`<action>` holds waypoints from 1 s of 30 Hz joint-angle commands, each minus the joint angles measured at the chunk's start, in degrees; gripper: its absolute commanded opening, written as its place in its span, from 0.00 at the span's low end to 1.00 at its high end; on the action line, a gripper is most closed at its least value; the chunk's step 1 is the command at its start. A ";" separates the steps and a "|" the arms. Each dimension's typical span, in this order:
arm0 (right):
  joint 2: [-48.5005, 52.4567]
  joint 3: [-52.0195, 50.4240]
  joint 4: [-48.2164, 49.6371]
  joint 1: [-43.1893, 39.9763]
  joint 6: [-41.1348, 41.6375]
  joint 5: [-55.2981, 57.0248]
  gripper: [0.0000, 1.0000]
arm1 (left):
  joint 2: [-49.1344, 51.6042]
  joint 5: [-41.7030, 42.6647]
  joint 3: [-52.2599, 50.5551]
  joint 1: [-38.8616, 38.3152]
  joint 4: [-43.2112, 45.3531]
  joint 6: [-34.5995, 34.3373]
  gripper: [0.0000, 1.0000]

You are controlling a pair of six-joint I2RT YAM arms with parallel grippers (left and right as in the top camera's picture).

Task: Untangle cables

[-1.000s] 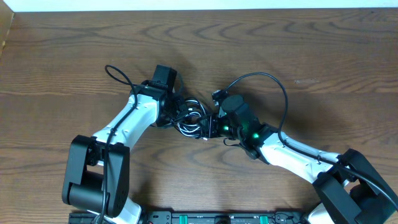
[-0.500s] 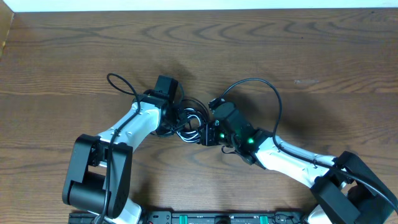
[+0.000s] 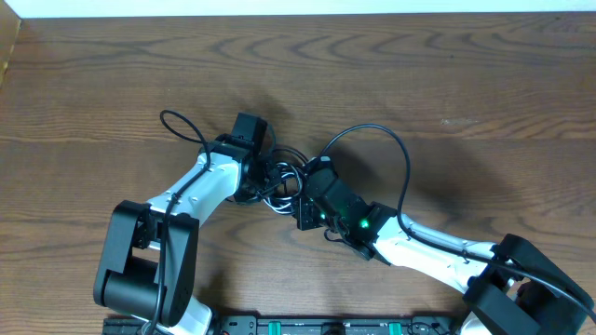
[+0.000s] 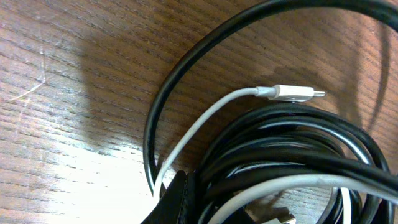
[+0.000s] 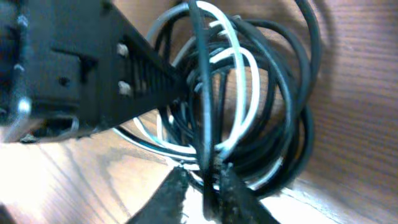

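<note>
The wooden table (image 3: pixel 112 74) runs wide and bare on every side of the work. Its far edge crosses the top of the overhead view and its left corner sits at the upper left, both well apart from the arms, so the open room lies to the left, to the right and beyond. There are two arms, two grippers and two cables. All of them meet in one tight knot near the middle of the table, slightly toward the near side. The black cable (image 5: pixel 292 93) is wound in many overlapping loops. The white cable (image 4: pixel 205 118) threads through those loops, and one of its small plugs (image 4: pixel 292 93) lies free on the wood just beside the coil. The left gripper (image 3: pixel 270 179) reaches into the coil from the left, its jaws together and pinching strands of the bundle. The right gripper (image 5: pixel 202 193) comes in from the opposite side and touches the coil's edge. Its fingertips (image 5: pixel 233 196) stand slightly apart, with a single black strand running up through the gap. Two thicker arm wires (image 3: pixel 386 135) arch over the table, one beside each wrist, clear of the knot.
</note>
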 commanded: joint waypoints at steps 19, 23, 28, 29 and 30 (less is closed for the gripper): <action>-1.57 0.20 1.92 -4.00 -0.90 -1.03 0.04 | 0.81 1.62 -1.22 -0.22 0.48 -0.76 0.08; -1.57 0.20 1.01 -3.65 -0.92 -1.05 0.01 | 0.81 1.62 -1.22 -0.22 0.59 -0.76 0.08; -1.57 0.20 -0.90 -1.38 -0.90 -1.05 0.01 | 0.81 1.62 -1.22 -0.22 0.68 -0.76 0.08; -1.57 0.20 -1.95 -0.55 -0.92 -1.03 0.01 | 0.81 1.62 -1.22 -0.22 0.68 -0.76 0.08; -1.57 0.20 -2.64 -0.15 -0.92 -1.01 0.01 | 0.81 1.62 -1.22 -0.22 0.68 -0.76 0.08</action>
